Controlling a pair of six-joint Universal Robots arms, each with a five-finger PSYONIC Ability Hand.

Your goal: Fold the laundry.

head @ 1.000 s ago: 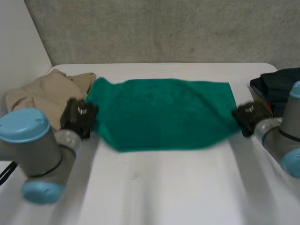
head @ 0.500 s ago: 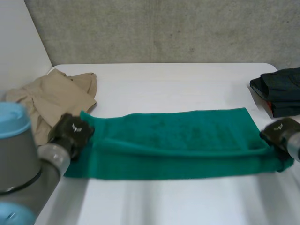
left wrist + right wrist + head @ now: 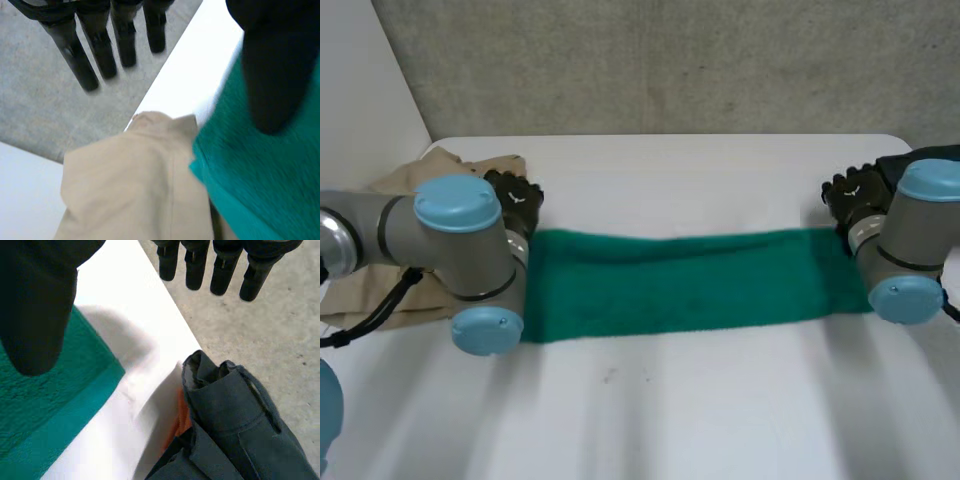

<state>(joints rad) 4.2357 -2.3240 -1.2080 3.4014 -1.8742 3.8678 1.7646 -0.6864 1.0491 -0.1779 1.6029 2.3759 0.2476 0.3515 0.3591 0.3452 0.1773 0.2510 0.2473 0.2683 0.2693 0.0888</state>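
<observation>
Lying mid-frame is a long green fluffy towel (image 3: 680, 282); the left hand (image 3: 517, 196) and right hand (image 3: 854, 190) at its ends are spread, holding nothing.

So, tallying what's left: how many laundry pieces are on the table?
3: a green towel in the middle, a beige garment by its left end, a dark garment by its right end. An orange bit beneath the dark one may be another.

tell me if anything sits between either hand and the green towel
Nothing visible does. The left hand is open right at the green towel's left end, and the right hand is open at its right end. The tan garment and the dark clothes lie off the ends, not in between.
</observation>
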